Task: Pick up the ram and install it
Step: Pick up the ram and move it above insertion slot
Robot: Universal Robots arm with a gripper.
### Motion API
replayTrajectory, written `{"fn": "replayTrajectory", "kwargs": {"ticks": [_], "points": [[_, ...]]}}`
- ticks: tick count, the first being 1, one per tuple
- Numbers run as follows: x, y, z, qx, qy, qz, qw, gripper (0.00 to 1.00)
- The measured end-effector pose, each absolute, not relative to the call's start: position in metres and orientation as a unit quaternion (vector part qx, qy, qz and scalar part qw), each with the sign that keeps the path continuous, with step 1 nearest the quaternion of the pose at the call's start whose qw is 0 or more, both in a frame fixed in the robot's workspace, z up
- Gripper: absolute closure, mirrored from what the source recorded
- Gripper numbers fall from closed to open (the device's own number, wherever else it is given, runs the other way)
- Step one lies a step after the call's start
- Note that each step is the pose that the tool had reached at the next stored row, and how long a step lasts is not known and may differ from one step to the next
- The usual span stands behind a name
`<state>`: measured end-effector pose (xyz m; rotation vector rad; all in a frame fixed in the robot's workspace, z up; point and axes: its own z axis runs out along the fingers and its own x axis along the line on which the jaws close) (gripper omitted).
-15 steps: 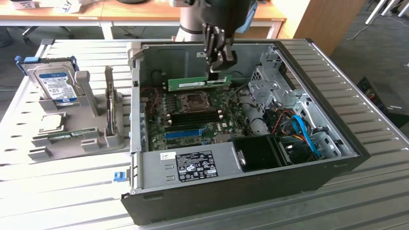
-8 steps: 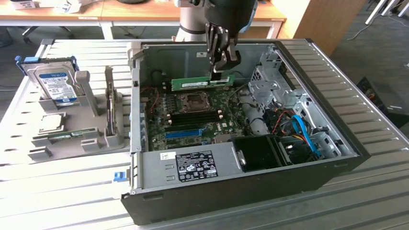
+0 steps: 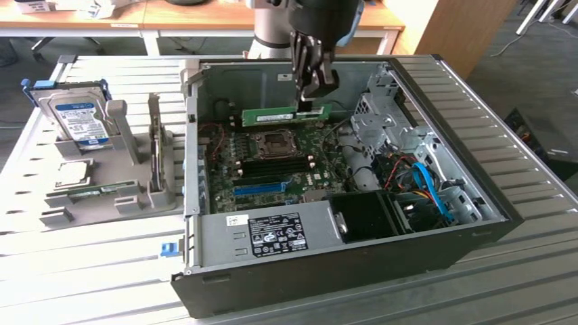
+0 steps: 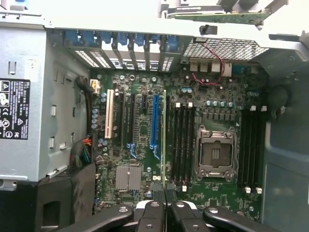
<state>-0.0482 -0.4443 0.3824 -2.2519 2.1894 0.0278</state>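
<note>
Gripper [image 3: 312,100] pinches nearly closed on the upper edge of the ram [image 3: 280,116], a light, stiff, thin board, likely fragile.

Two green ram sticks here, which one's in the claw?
The ram held over the open computer, pinched by the claw; the other stick lies in the grey stand outside.

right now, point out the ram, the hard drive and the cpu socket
ram [image 3: 275,117], exterior view, on its pale label strip
hard drive [image 3: 78,120], exterior view, on its blue label
cpu socket [image 4: 215,153], wrist view, on its open centre
</note>
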Motion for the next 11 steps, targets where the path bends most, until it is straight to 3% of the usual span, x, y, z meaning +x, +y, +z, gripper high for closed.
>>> {"fn": "replayTrajectory", "kwargs": {"ticks": [11], "points": [[-0.0482,-0.4386,0.3819,-0.703,0.711,0.009,0.001,0.88]]}}
